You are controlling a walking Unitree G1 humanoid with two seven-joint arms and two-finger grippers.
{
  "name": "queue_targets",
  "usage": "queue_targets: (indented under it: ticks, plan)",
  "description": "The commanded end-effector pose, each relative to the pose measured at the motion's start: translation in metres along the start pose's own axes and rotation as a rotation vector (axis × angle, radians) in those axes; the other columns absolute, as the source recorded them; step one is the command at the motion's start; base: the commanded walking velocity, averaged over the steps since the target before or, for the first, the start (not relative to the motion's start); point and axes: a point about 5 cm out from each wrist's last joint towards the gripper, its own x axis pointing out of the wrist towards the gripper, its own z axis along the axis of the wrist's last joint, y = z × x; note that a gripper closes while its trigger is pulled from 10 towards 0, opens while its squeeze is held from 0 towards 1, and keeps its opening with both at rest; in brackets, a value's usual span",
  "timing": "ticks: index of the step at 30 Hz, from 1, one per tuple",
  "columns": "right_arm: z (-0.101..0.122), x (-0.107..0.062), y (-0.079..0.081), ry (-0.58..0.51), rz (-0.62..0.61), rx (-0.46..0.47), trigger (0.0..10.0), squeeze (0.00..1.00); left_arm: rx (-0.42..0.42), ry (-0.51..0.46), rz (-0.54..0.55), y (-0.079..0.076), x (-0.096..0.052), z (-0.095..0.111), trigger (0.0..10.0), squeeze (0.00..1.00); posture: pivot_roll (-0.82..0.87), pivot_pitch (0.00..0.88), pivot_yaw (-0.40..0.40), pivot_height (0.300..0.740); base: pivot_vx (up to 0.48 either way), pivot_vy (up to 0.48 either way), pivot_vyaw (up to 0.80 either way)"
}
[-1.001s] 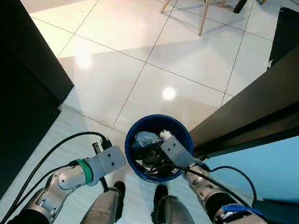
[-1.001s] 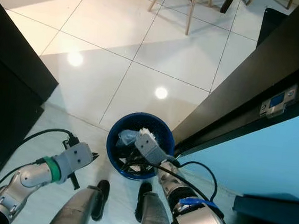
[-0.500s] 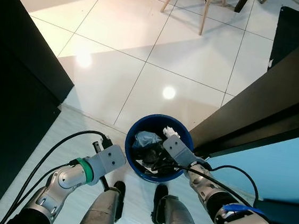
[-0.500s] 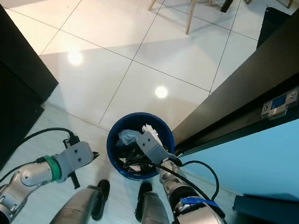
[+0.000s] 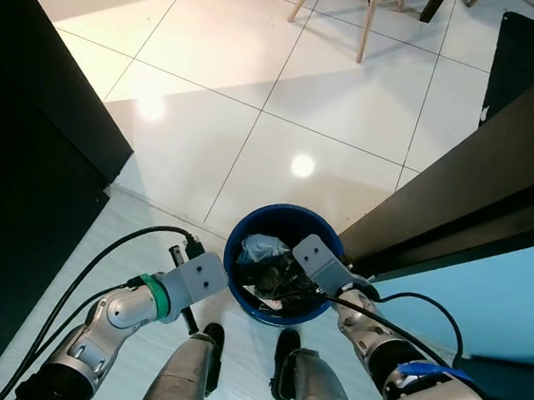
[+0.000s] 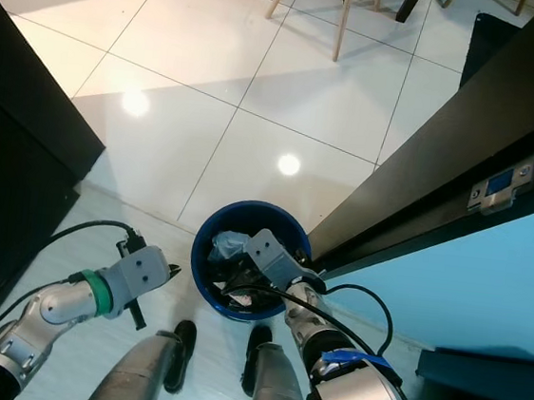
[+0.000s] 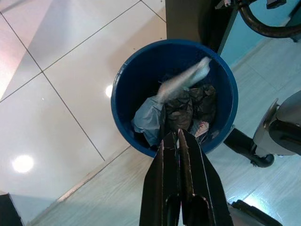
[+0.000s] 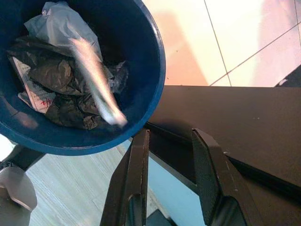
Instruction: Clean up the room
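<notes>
A round blue bin (image 5: pixel 236 275) stands on the floor right before my feet. It holds black crumpled bags (image 7: pixel 181 110) and a pale bag (image 5: pixel 262 248). A white scrap (image 8: pixel 96 82), blurred in motion, drops inside the bin; it is also in the left wrist view as a white scrap (image 7: pixel 186 79). My right gripper (image 8: pixel 170 133) hangs open and empty at the bin's right rim, over the dark panel's edge. My left gripper (image 7: pixel 175 135) is shut, empty, and points at the bin from its left side. The left wrist (image 5: pixel 197 275) sits just left of the bin.
A dark cabinet (image 5: pixel 22 165) rises on the left. A dark door panel (image 5: pixel 480 175) and a turquoise surface (image 5: pixel 486 299) close the right side. Chair legs (image 5: pixel 367 24) stand far ahead on pale tiles (image 5: pixel 287 97). My own feet (image 5: pixel 284 359) are just behind the bin.
The white scrap held at the bin's right rim has been let go and falls into the bin. The left wrist has edged closer to the bin.
</notes>
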Motion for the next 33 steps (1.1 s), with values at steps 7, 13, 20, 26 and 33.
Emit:
queue_targets:
  ticks: [7,13,20,26,33]
  plan:
    - [-0.012,-0.007,0.018,0.024,0.066,0.064,10.0,0.0,-0.02,0.049,-0.055,-0.017,-0.005,-0.014,10.0,0.0,0.25,0.346,0.075,0.74,0.0,0.0,0.0]
    - [-0.015,-0.013,0.036,0.027,0.176,0.281,10.0,0.0,-0.061,0.088,-0.025,-0.021,-0.003,-0.022,10.0,0.0,0.23,0.296,0.046,0.74,0.0,0.0,0.0]
    - [-0.031,-0.025,0.061,0.107,0.328,0.566,10.0,0.0,-0.453,0.246,0.292,-0.02,-0.003,-0.053,10.0,0.0,0.18,0.209,0.022,0.74,0.0,0.0,0.0]
    - [-0.056,-0.036,0.064,0.154,0.256,0.699,10.0,0.0,-0.518,0.326,0.334,-0.032,-0.003,-0.068,10.0,0.0,0.13,0.137,0.057,0.74,0.0,0.0,0.0]
    - [-0.065,-0.037,0.052,0.133,0.091,0.754,10.0,0.0,-0.545,0.344,0.349,-0.029,0.007,-0.068,10.0,0.0,0.09,0.101,0.081,0.74,0.0,0.0,0.0]
